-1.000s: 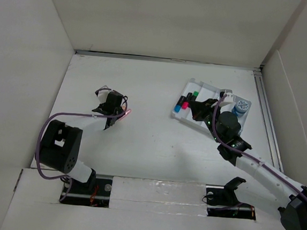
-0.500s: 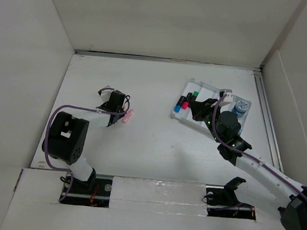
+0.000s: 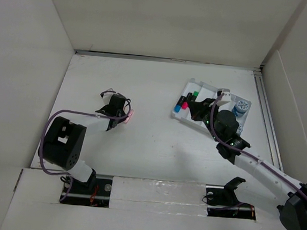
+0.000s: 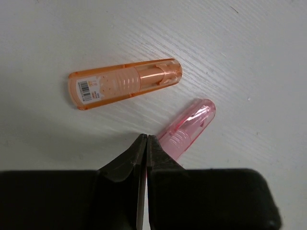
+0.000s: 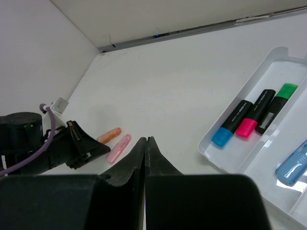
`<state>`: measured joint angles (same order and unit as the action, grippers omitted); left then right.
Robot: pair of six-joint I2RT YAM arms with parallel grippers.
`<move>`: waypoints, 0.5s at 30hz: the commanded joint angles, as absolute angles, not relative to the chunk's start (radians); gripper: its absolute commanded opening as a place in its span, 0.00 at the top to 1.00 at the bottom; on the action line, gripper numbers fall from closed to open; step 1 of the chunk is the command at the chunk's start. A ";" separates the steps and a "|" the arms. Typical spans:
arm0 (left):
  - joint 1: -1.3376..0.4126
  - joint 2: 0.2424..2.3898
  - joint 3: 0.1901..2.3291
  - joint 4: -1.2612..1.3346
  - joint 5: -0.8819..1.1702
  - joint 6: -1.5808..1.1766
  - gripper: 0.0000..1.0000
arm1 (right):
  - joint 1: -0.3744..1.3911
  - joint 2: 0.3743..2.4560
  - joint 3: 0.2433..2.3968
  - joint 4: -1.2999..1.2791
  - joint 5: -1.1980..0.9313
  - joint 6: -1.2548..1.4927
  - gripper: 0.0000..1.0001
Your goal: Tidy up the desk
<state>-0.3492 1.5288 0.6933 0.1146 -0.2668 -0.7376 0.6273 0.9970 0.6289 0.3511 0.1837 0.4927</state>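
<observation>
The white desk [image 3: 150, 147] holds a clear pink cap-shaped piece [image 4: 189, 127] and a clear orange one [image 4: 124, 84], lying loose side by side. My left gripper [image 4: 146, 137] is shut and empty, low over the desk, its tip beside the near end of the pink piece. In the top view the left gripper [image 3: 122, 116] is left of centre with the pink piece [image 3: 130, 114] at its tip. My right gripper [image 5: 147, 139] is shut and empty, hovering at the white tray's [image 3: 191, 85] near left edge; it shows in the top view [image 3: 198, 109].
The white ridged tray [image 5: 211, 143] holds a blue-capped marker [image 5: 232, 123], a pink-capped one [image 5: 256, 115], a green-capped one [image 5: 278, 100] and a pale blue item [image 5: 293, 165]. A blue round object [image 3: 242, 107] sits at its right end. White walls surround the desk.
My left gripper has crept a little right and nearer the base, and the pink piece has shifted slightly with it. The right arm has barely moved.
</observation>
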 commanded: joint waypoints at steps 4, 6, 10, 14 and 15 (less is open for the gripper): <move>-0.354 1.388 0.615 0.224 -0.172 -0.730 0.98 | 0.621 1.034 0.696 0.373 0.152 0.477 1.00; -0.354 1.368 0.611 0.233 -0.158 -0.730 0.94 | 0.621 1.032 0.695 0.373 0.152 0.476 1.00; -0.364 1.355 0.620 0.202 -0.155 -0.719 0.82 | 0.621 1.029 0.695 0.371 0.152 0.476 0.99; -0.364 1.336 0.594 0.233 -0.098 -0.689 0.64 | 0.621 1.026 0.696 0.370 0.149 0.477 0.98; -0.364 1.348 0.597 0.227 -0.095 -0.675 0.61 | 0.621 1.026 0.696 0.370 0.149 0.477 0.98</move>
